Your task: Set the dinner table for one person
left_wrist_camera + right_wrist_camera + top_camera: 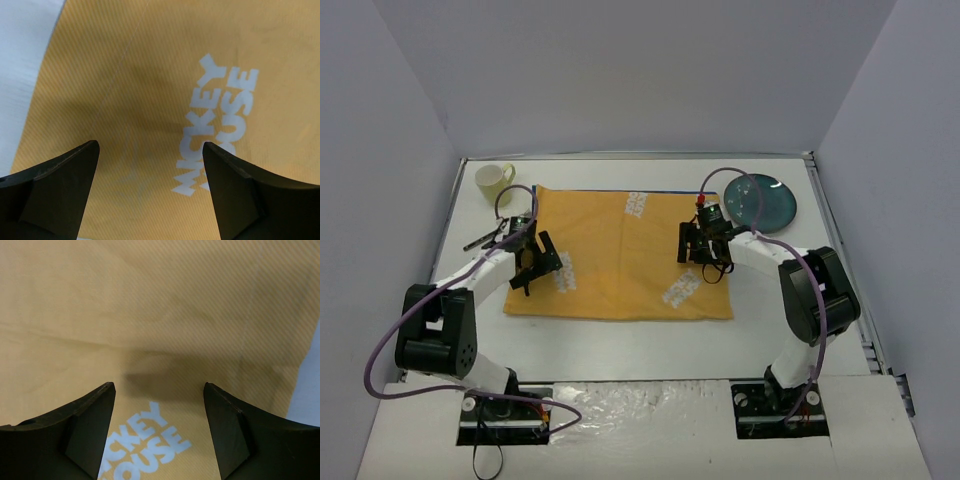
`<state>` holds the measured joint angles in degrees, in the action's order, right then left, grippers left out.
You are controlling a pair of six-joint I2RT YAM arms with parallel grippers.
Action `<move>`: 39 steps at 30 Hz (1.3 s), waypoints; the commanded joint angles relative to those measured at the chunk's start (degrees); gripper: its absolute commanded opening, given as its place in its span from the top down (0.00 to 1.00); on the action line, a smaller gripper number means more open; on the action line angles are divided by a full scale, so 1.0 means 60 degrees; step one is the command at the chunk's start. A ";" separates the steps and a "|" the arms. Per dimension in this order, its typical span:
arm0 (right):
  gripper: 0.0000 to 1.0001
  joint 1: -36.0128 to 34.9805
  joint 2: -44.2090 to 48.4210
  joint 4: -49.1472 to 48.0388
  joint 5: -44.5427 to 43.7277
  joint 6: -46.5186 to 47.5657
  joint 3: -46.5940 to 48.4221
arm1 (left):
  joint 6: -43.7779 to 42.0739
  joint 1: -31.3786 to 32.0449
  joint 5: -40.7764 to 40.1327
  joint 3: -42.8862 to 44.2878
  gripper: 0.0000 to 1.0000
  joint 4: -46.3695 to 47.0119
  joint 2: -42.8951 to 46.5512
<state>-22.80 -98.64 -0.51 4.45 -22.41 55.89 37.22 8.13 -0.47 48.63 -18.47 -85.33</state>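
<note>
The left tool (533, 264) hangs low over the left part of the orange mat (620, 255), its jaws spread wide with nothing between them. In its wrist view the left tool (149, 147) frames bare cloth, with white "MICKEY MOUSE" print (215, 125) just past its right finger, and a strip of white desk (20, 60) beyond its left finger.

The right tool (700, 246) sits over the right part of the mat, also wide and holding nothing. Seen from the right wrist, the right tool (158, 385) has creased cloth ahead of it and a second white print (147, 440) beneath it, with a sliver of desk (307, 390) out past its right finger.

The desk (620, 340) lies under both tools and carries everything. A pale mug (492, 181) stands well beyond the left tool, off the mat near the far left corner. Dark utensils (485, 240) lie just left of that tool, beside the mat; I cannot tell what kind they are. A teal plate (760, 198) rests beyond the right tool and to its right, near the mat's far corner.
</note>
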 commanded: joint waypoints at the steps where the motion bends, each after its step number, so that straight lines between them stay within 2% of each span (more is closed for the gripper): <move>1: 0.30 0.0501 -0.0003 -0.0793 -0.0467 -0.0581 -0.0270 | 0.1393 0.0267 0.0409 -0.0654 0.19 0.0747 -0.0037; 5: 0.28 0.0962 0.0005 -0.0794 -0.0557 -0.0780 -0.0515 | 0.2126 0.0603 0.0374 -0.1427 0.19 0.1101 0.0174; 17: 0.27 0.2085 0.0122 -0.0444 -0.0713 -0.0441 -0.0439 | 0.3667 0.1779 0.0342 -0.2084 0.19 0.1333 0.0729; 22: 0.26 0.2158 0.0508 -0.0113 -0.0429 0.0008 0.0046 | 0.3282 0.1780 -0.0197 -0.1897 0.19 0.0725 0.0896; 30: 0.24 0.1996 0.2336 0.0412 0.0688 0.0032 0.0377 | 0.1579 0.1780 -0.1182 -0.0114 0.17 -0.0934 0.2124; 33: 0.23 0.1940 0.3138 0.0495 0.1108 -0.0465 -0.0304 | 0.1075 0.1783 -0.1357 0.0155 0.17 -0.1523 0.2707; 36: 0.23 0.1940 0.3701 0.0484 0.1333 -0.1350 -0.1369 | 0.1219 0.1782 -0.1086 -0.0257 0.18 -0.1506 0.3096; 39: 0.24 0.1940 0.4530 0.0391 0.1493 -0.2039 -0.2449 | 0.1620 0.1790 -0.0717 -0.0988 0.25 -0.1281 0.3217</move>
<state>-10.91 -76.01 1.12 10.52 -27.83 47.91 46.78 18.44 -5.85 45.95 -24.54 -67.34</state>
